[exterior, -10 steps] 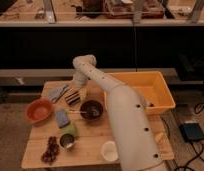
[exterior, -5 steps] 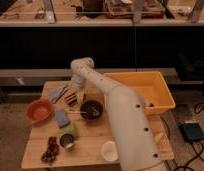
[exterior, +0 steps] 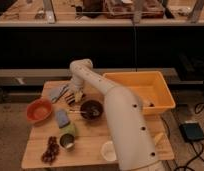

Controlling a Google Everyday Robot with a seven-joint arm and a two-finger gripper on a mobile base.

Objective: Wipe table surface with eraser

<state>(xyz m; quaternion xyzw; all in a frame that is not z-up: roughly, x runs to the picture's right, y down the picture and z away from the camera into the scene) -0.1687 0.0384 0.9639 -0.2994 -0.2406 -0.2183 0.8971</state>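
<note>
Camera view puts the gripper (exterior: pixel 77 94) at the eraser (exterior: pixel 70 99), its grip impossible to tell; the block is likely light and stiff, best pinched across its narrow sides

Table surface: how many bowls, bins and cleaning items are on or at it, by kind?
Bowls: 2 (orange bowl, dark bowl)
Bins: 1 (yellow bin)
Cleaning items: 3 (eraser at the gripper, sponge, cloth)
Total: 6

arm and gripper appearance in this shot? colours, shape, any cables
The arm is cream-white, with thick rounded tubular links and a bulbous elbow joint. Small dark dots run down the big near link. No cables visible. The gripper is small, at the arm's tip, over the table surface by the eraser.
</note>
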